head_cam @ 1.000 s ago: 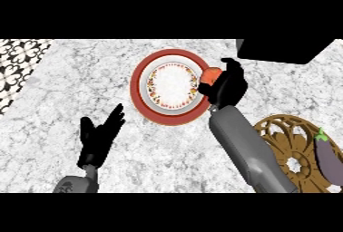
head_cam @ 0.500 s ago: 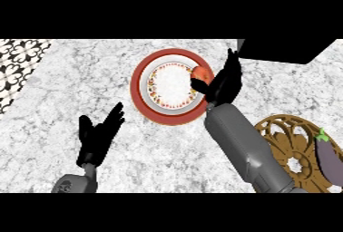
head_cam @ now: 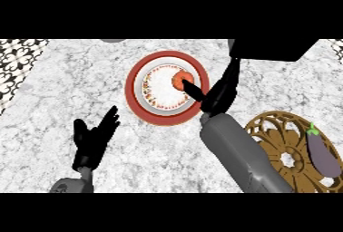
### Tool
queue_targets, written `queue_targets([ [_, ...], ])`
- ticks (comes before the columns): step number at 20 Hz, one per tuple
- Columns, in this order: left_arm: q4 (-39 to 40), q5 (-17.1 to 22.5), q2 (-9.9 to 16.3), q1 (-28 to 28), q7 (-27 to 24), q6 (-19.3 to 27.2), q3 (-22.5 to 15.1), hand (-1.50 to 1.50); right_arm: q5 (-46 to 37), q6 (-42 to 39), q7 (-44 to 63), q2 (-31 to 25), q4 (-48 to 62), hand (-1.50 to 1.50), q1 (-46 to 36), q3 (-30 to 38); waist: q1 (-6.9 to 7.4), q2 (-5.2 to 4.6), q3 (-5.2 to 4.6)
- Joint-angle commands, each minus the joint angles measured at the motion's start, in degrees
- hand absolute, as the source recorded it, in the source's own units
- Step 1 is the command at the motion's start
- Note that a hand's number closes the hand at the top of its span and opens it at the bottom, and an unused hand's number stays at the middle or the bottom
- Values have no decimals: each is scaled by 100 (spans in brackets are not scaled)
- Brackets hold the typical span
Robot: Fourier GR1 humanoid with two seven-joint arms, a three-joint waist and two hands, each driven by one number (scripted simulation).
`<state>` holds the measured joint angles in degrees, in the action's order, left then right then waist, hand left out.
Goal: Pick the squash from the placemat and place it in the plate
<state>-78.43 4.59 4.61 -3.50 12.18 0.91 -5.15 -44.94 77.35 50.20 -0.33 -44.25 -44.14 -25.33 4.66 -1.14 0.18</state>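
Note:
The squash, small, round and orange, lies on the right part of the white middle of a red-rimmed plate. My right hand is at the plate's right rim. Its fingers point straight up, away from the squash, and its thumb reaches left over the rim and touches or overlaps the squash's lower right side. Nothing is curled round the squash. My left hand rests open on the counter at the lower left, fingers up, apart from the plate.
A round brown openwork placemat lies at the lower right with a purple eggplant on it. A dark block sits at the top right. A black-and-white patterned surface borders the counter's left edge.
My right hand has moved left over the plate's rim and its fingers have straightened. The squash, earlier held in the hand at the rim, now lies on the plate. The left hand stayed still.

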Motion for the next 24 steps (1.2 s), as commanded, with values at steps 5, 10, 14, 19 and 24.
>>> queue_targets([
  [5, -476, 54, 55, 777, -211, -56, -2, 0, 978, 811, -344, 32, -1556, -150, 1161, -1764, -268, 91, -9],
  [10, -145, 45, 53, 482, -210, -17, 183, 0, 1450, 838, -905, 30, -1813, -150, 1583, -2243, -359, 85, -12],
  [14, -149, -170, -136, 174, 76, 299, 92, 0, 1066, 469, -1160, 30, -2225, -150, 2448, -2420, -481, 118, -18],
  [19, -506, -31, -47, 323, 393, 245, 210, 0, 468, 584, -726, 32, -2347, -150, 2886, -2759, -466, 135, -23],
  [24, -158, -102, -77, 482, -192, 47, 219, 0, -33, 555, -256, 32, -2378, -150, 3032, -2828, -448, 123, -21],
])
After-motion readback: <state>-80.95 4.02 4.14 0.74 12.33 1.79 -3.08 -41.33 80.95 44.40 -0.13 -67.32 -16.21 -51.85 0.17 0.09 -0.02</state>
